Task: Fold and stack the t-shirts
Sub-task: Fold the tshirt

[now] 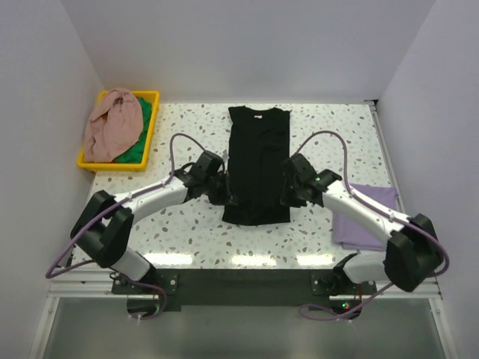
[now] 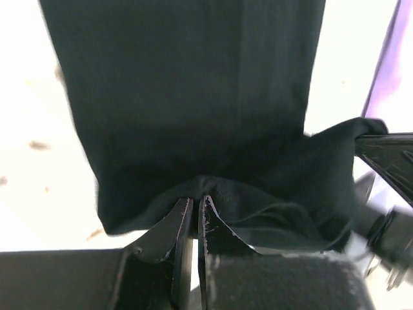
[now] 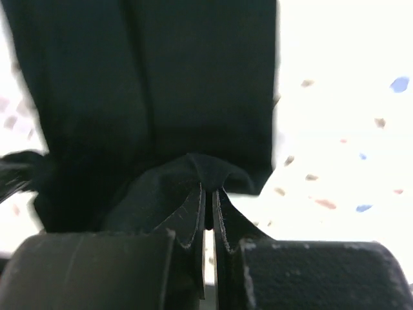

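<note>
We hold the black t-shirt [image 1: 258, 161] at both long edges. It lies in the middle of the speckled table [image 1: 337, 127] as a narrow strip, its lower end already lifted between our grippers, collar at the far end, its sides seemingly already turned in. Our left gripper [image 2: 195, 200] is pinched tight on a small ridge of cloth at the shirt's left edge, toward the hem. Our right gripper [image 3: 208, 188] is clamped the same way on the right edge, straight across from it. We judge that this matched grip lets us lift the lower half evenly and carry the hem toward the collar without skewing the strip. The fabric is a soft, matte knit that bunches into rounded peaks where the thin dark fingers bite, so it will likely sag between the two holds. Just right of the shirt a lavender folded shirt [image 1: 370, 202] lies flat, probably the base of the stack. Well off to the shirt's far left, a yellow bin [image 1: 153, 134] holds a crumpled pink garment [image 1: 112, 123] over a green garment [image 1: 138, 146].
</note>
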You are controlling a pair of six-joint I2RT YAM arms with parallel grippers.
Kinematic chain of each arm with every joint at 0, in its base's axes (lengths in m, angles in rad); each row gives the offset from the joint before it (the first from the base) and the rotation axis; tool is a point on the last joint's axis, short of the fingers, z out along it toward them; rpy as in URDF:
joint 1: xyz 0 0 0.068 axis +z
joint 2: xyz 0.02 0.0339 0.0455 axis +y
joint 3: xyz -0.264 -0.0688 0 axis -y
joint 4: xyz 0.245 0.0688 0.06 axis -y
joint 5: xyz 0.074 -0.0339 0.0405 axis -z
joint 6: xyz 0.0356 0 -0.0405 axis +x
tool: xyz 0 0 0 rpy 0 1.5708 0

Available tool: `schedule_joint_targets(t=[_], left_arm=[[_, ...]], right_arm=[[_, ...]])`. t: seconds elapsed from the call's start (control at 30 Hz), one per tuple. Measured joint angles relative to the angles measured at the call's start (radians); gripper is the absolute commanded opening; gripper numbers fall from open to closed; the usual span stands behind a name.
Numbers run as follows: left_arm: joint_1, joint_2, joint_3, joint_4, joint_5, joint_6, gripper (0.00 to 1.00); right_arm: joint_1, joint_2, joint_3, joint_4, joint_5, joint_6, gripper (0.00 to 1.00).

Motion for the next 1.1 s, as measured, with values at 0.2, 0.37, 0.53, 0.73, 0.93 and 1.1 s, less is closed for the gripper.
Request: schedule_joint_targets(t=[0.2, 0.37, 0.53, 0.73, 0.93, 1.1], left_arm=[[0.09, 0.185, 0.167, 0.02, -0.002, 0.008, 0.0], [0.139, 0.315, 0.302, 0.021, 0.002, 0.009, 0.0], [0.177, 0.422, 0.423, 0.013, 0.002, 0.01, 0.0], [0.204, 0.476, 0.526, 0.005, -0.002, 0.008, 0.0], [0.233, 0.5, 0.581, 0.005, -0.008, 0.007, 0.0], [0.25, 0.539, 0.613, 0.005, -0.009, 0.007, 0.0]], right_arm=[[-0.124, 0.242, 0.151, 0.058, -0.045, -0.089, 0.0], [-0.193, 0.374, 0.249, 0.11, -0.09, -0.122, 0.0], [-0.275, 0.457, 0.312, 0.127, -0.119, -0.134, 0.0], [-0.336, 0.537, 0.389, 0.138, -0.161, -0.141, 0.0], [-0.36, 0.61, 0.488, 0.14, -0.187, -0.143, 0.0], [-0.378, 0.646, 0.536, 0.14, -0.206, -0.143, 0.0]])
